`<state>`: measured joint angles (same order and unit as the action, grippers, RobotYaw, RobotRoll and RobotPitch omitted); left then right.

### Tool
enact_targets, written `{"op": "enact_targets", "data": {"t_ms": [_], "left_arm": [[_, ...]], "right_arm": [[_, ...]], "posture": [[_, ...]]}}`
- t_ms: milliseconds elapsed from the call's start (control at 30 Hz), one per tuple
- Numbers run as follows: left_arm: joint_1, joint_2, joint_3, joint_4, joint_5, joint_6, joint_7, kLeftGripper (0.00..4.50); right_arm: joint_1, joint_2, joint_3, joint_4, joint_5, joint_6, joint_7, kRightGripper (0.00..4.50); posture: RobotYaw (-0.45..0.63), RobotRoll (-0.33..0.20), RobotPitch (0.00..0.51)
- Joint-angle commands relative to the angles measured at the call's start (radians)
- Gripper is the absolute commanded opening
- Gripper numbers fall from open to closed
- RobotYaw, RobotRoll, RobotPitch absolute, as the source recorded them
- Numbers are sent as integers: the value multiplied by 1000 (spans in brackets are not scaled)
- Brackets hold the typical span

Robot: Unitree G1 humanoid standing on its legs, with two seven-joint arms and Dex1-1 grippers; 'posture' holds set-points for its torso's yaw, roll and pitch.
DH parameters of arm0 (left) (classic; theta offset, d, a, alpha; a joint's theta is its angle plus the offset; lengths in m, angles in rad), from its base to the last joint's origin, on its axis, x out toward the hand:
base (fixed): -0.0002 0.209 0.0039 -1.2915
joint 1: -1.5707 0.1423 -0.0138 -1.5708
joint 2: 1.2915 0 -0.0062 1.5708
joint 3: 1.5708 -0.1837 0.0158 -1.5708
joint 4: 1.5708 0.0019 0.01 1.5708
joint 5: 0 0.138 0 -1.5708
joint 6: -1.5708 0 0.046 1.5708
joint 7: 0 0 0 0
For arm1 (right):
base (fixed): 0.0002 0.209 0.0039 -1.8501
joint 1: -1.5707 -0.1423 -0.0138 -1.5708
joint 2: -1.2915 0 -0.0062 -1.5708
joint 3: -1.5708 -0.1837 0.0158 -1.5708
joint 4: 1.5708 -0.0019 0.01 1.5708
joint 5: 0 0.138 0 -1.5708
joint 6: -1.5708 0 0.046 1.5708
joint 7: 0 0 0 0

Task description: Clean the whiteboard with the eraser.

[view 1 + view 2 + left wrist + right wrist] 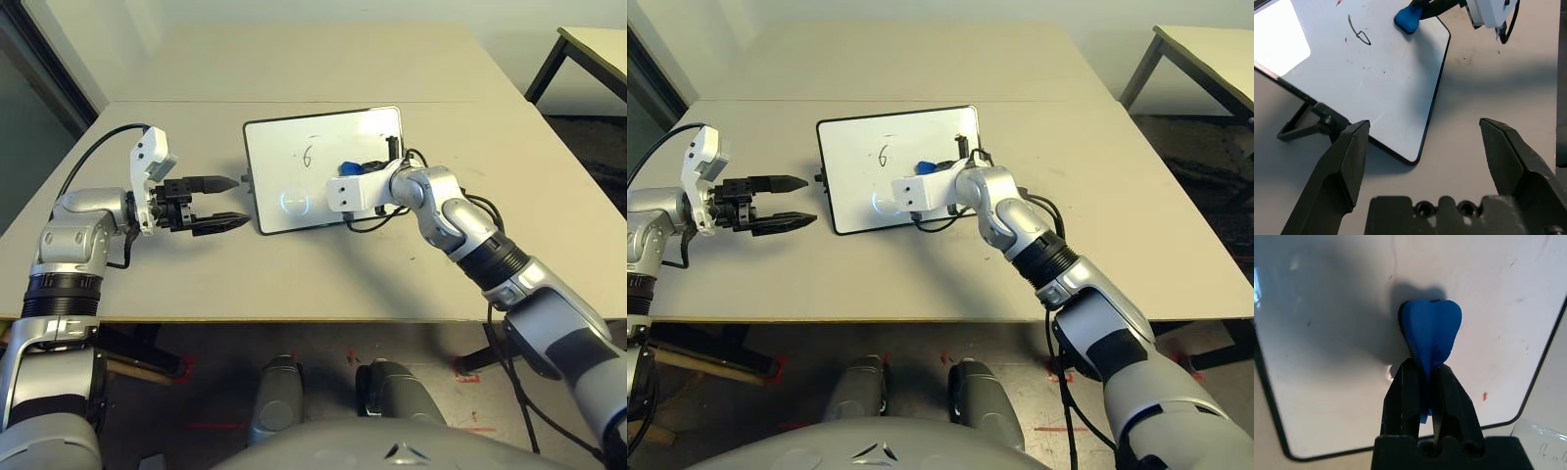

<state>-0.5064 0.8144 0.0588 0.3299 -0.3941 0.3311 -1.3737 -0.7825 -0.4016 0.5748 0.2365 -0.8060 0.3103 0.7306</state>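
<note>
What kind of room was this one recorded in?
Probably a lab or office workspace set up for robot trials: a plain beige table bearing just a small whiteboard, a second table with black legs off to the side, and red tape marks on the bare floor.

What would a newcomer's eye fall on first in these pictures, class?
First comes the bright blue eraser, pinched in the right pincer and held over the whiteboard at mid-table. Next is the dark scribble left on the board, beside the eraser toward the robot's left. Then the left pincer, open and empty, hovers just off the board's left edge.
</note>
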Motion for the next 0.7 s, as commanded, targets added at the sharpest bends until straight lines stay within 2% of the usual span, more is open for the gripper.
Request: {"op": "enact_targets", "data": {"t_ms": [33,200,333,533,700], "left_arm": [[-16,-3,-3,-6,2,2,2,4500],[-18,-3,-5,-1,4,0,-1,4500],[-20,-3,-6,2,5,-1,-2,4500],[-23,-3,-5,5,8,-1,-2,4500],[-10,10,1,-3,5,4,-9,4500]], "right_arm": [[26,-44,-31,9,13,22,33,131],[10,-61,-88,-46,75,53,86,127],[-21,-19,-139,-129,151,114,139,126],[-74,25,-125,-123,155,122,102,125],[-113,63,-63,-50,106,77,31,125]], "posture": [[316,0,35],[312,0,36],[311,0,36],[311,0,36],[317,0,40]]}}
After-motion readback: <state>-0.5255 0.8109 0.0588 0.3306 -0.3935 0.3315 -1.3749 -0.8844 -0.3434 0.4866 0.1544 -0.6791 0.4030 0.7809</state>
